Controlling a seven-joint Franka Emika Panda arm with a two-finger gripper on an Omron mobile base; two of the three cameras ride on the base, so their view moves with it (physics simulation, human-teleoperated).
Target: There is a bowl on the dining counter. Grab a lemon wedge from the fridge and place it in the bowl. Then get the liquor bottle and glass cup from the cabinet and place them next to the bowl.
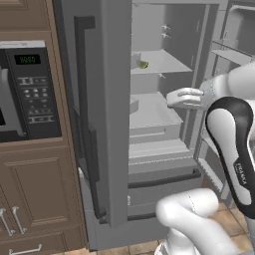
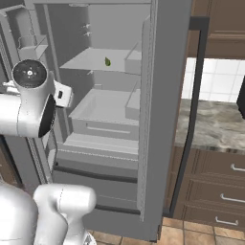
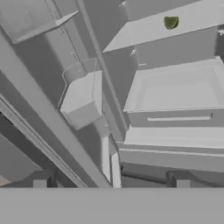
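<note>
- Tall grey steel French-door fridge (image 1: 94, 124) stands with its door swung open; that door sits left of the cavity.
- Small green lemon wedge (image 1: 143, 64) lies on the upper white shelf (image 1: 164, 62), near its middle.
- Two-finger gripper (image 3: 111, 181) hangs right of the cavity, jaws spread, holding nothing.
- Risk: fingers clip the shelf's front edge, or nudge the wedge backwards.
- Wedge is tiny and blurred; orientation unclear.

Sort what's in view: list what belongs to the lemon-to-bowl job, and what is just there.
Job:
- fridge, doors open
- lemon wedge on upper shelf
- gripper, open, facing shelves

Just there:
- microwave
- brown drawers
- marbled worktop
</note>
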